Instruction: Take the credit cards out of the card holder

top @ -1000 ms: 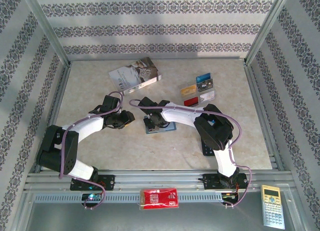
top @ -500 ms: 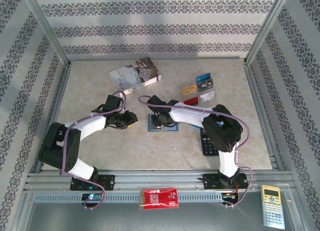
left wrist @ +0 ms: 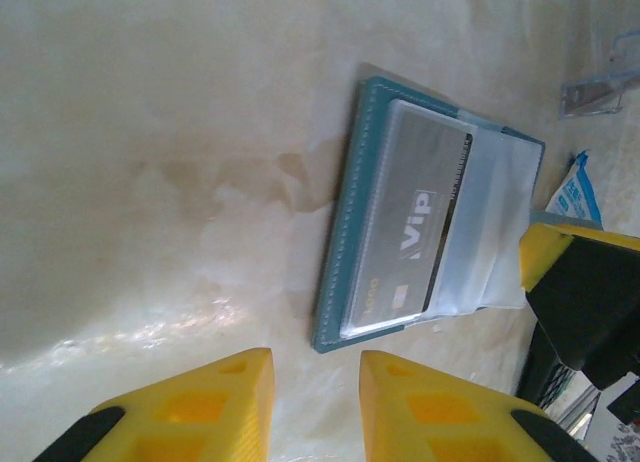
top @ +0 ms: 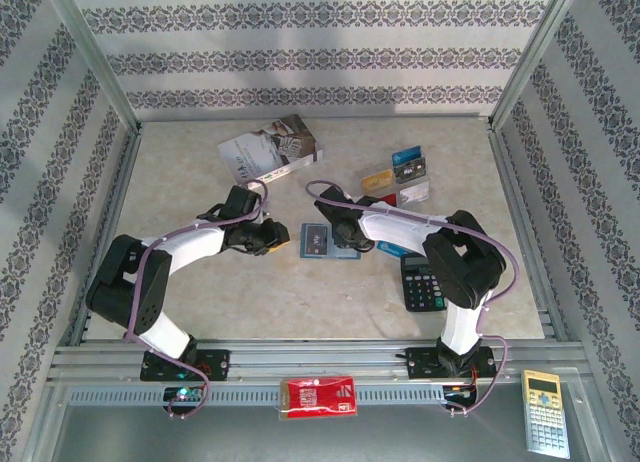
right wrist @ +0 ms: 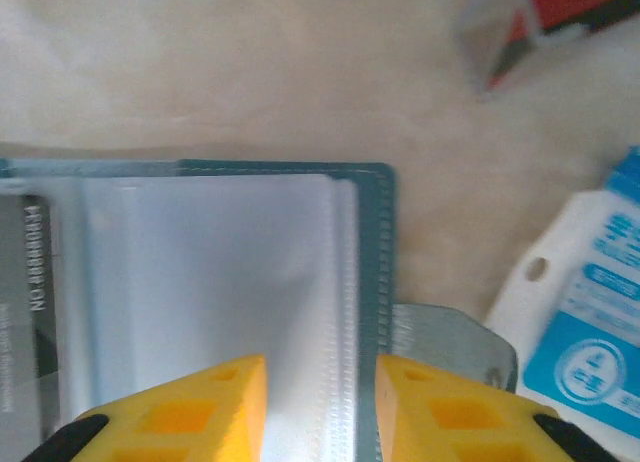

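The card holder [top: 322, 240] lies open on the table, teal-edged with clear sleeves [right wrist: 200, 282]. A grey VIP card [left wrist: 410, 232] sits in its left sleeve. My left gripper [top: 275, 242] is open just short of the holder's left edge [left wrist: 335, 302], with nothing between its fingers [left wrist: 200, 402]. My right gripper [top: 346, 234] is low over the holder's right side, open, its fingertips [right wrist: 200, 402] standing either side of the sleeve edge and the teal border [right wrist: 382, 272]. Several cards [top: 398, 177] stand in a clear rack at the back right.
A grey-white book [top: 270, 150] lies at the back left. The black calculator [top: 424, 280] and a blue-white packet [right wrist: 590, 322] are right of the holder. A red card [right wrist: 570, 7] stands beyond. A red packet [top: 318, 394] and a yellow calculator [top: 545, 412] rest on the front rail.
The right gripper moved right and a little away, and the card holder shifted with it. The left gripper followed to the right, staying at the holder's left edge.
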Tool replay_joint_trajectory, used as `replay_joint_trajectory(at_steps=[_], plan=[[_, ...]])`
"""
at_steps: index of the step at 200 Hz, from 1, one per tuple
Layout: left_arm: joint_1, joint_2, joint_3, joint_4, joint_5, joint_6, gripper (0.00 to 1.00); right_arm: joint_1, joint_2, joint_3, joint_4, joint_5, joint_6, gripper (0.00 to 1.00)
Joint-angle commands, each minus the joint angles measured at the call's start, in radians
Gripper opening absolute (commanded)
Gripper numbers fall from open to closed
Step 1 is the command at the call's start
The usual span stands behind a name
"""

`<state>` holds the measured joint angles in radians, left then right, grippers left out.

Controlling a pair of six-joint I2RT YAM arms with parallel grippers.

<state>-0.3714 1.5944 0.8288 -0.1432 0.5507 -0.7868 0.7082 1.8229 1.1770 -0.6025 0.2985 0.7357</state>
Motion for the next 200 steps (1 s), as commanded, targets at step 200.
replay_joint_trajectory(at_steps=[200], plan=[[-0.079, 0.263, 0.225, -0.038, -0.008, 0.050, 0.16, -0.127, 0.017, -0.172, 0.472, -0.599, 0.027, 0.17]])
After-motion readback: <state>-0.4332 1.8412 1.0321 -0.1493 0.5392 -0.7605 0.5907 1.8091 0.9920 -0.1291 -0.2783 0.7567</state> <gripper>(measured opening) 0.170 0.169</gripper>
